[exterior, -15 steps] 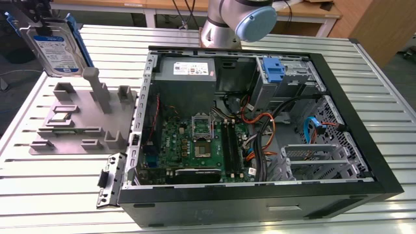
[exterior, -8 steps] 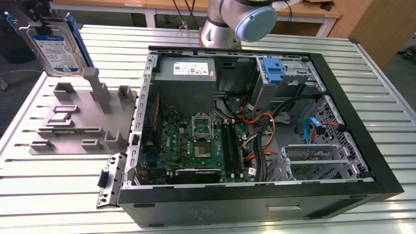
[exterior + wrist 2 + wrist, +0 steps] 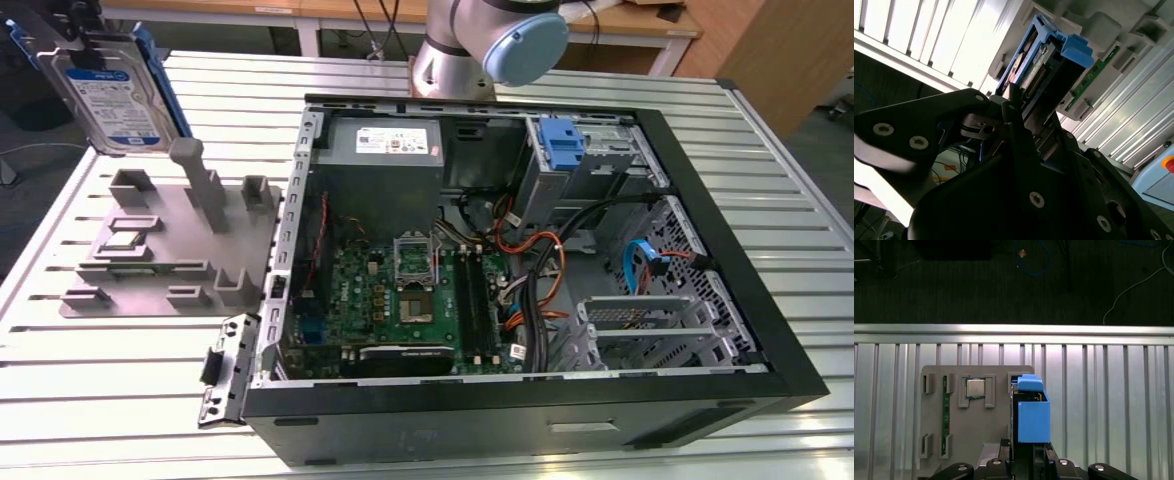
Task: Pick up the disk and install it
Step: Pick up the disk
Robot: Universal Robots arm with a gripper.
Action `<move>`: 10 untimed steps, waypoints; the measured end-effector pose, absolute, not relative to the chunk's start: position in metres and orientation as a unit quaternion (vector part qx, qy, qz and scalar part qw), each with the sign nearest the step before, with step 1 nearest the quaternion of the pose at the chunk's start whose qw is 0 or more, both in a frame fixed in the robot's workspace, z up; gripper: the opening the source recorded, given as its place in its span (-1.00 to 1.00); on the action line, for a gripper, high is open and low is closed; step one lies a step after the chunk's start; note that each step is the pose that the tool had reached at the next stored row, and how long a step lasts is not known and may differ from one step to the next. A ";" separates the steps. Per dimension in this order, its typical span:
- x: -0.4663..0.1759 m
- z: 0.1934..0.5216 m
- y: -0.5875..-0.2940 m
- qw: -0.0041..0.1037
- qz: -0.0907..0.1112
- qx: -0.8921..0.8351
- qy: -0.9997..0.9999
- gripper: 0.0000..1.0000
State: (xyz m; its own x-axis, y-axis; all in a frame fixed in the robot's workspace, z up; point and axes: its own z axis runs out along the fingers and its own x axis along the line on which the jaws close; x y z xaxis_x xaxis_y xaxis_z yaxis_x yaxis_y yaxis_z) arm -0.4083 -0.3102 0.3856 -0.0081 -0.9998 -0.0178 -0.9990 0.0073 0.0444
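We see the black claw [image 3: 96, 45] closed on the top end of the disk [image 3: 118, 100], a flat silver-grey metal hard drive with a white-and-blue label and bright blue plastic bracket. It hangs upright below the claw, above the grey moulded parts tray [image 3: 147, 265] on the slatted metal surface [image 3: 107, 400], at the exterior view's left of the open black computer case [image 3: 534, 410].

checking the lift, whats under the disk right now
The blue-bracketed silver-grey metal disk hangs over a grey plastic fixture tray on the ribbed metal table; the tray slot directly beneath it is empty.
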 end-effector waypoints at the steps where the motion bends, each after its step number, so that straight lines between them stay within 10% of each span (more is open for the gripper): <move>1: -0.408 0.386 -0.310 0.009 -0.022 0.704 -0.710 -0.30; 10: -0.408 0.390 -0.310 0.009 -0.022 0.704 -0.710 -0.30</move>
